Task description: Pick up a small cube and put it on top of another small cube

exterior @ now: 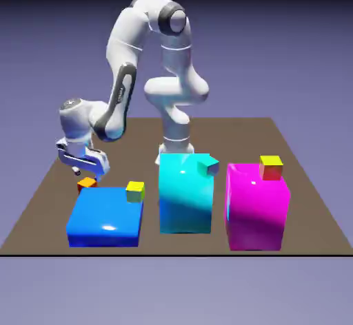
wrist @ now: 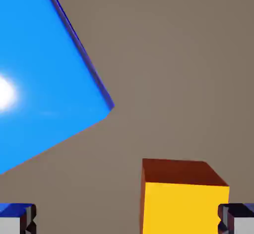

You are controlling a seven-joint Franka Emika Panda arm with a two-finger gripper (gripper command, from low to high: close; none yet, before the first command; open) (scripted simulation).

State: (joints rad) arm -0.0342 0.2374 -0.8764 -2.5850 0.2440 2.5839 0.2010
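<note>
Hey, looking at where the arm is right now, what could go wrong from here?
1. In the hand view the small cube sits off-centre, close to the right fingertip; closing the tool could nudge or clip it.
2. The blue block lies right beside it, so a finger might strike that block's corner on the way down.
3. The yellow-topped cube sits near the blue block's edge; a bump could knock it off.
</note>
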